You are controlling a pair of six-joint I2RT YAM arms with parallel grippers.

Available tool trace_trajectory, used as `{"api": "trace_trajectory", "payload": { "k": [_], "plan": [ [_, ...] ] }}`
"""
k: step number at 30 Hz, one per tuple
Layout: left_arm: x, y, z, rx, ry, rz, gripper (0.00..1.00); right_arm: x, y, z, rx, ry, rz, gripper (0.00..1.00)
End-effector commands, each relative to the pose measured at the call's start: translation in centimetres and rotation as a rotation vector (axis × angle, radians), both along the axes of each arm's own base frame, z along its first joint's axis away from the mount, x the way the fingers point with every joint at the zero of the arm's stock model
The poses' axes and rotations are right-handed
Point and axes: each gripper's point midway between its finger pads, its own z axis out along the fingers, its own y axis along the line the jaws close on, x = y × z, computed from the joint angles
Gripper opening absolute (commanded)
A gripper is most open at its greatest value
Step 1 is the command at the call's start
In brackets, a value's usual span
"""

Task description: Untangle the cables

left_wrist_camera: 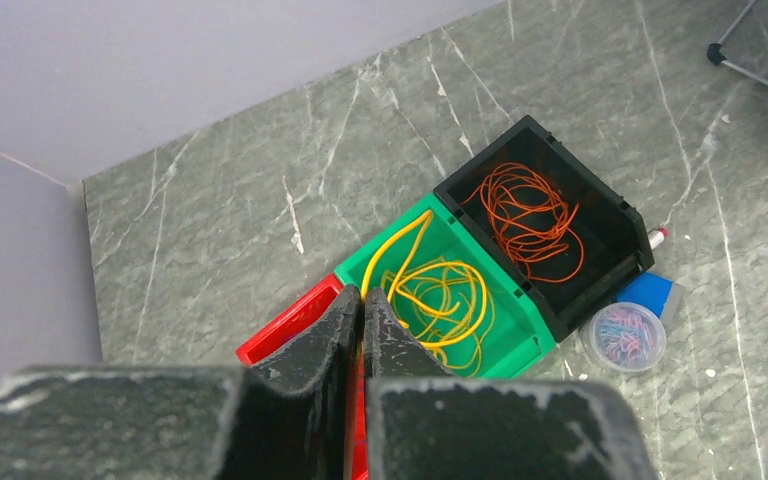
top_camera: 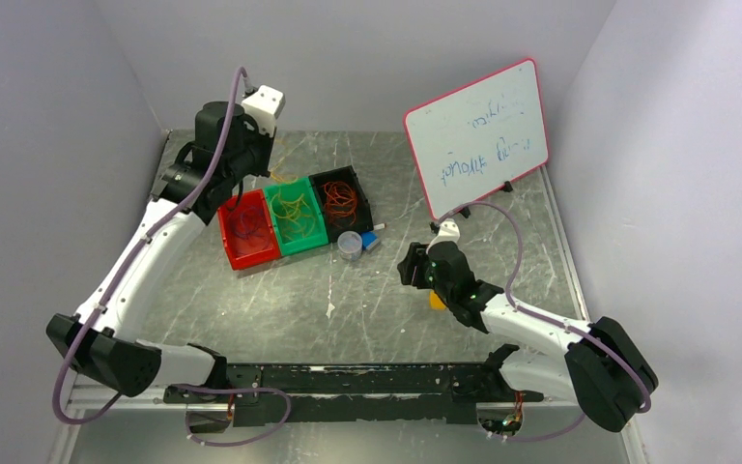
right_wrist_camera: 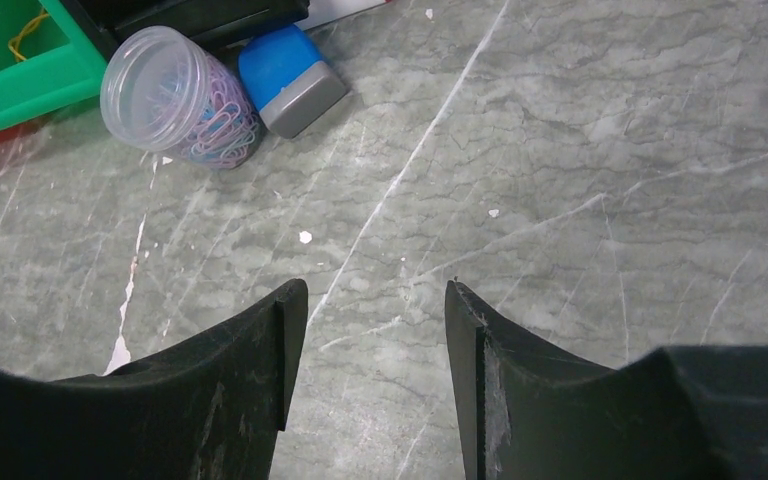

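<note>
Three bins stand side by side. The black bin [top_camera: 357,184] holds the orange cable [left_wrist_camera: 525,215]. In the green bin [left_wrist_camera: 505,330] lies the yellow cable [left_wrist_camera: 440,300], and one strand of it rises to my left gripper [left_wrist_camera: 363,296], which is shut on it above the red bin [left_wrist_camera: 285,325]. A dark cable [top_camera: 248,224] lies in the red bin [top_camera: 251,253]. My right gripper [right_wrist_camera: 375,290] is open over bare table, with nothing between its fingers, to the right of the bins [top_camera: 408,266].
A clear jar of paper clips [right_wrist_camera: 175,95] and a blue eraser [right_wrist_camera: 290,75] sit just in front of the bins. A whiteboard [top_camera: 478,130] leans at the back right. A small orange object [top_camera: 437,301] lies under my right arm.
</note>
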Motion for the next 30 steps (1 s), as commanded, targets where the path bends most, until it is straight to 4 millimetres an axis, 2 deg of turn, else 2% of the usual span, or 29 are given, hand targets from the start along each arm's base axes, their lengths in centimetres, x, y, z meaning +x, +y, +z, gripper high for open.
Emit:
{"api": "trace_trajectory", "payload": {
  "k": [1,8,14,21,30],
  "plan": [
    [1.2,0.0,-0.6,-0.045,0.002,0.010,0.07,0.5,0.1,1.1,0.006,-0.021,0.001,0.57],
    [2.3,-0.6,-5.3,-0.096,0.127,0.002,0.07,0.4,0.2,1.3,0.003,-0.021,0.010,0.57],
    [3.2,-0.5,-10.3,-0.082,0.248,0.036,0.07,0.3,0.1,1.4,0.001,-0.022,0.012,0.57],
    [3.3,-0.8,-15.2,-0.076,0.359,0.049,0.07,0.2,0.1,1.4,0.003,-0.021,0.013,0.57],
    [3.4,-1.4,-20.5,-0.093,0.481,0.083,0.07,0.1,0.7,2.5,0.024,-0.034,0.049,0.57]
  ]
}}
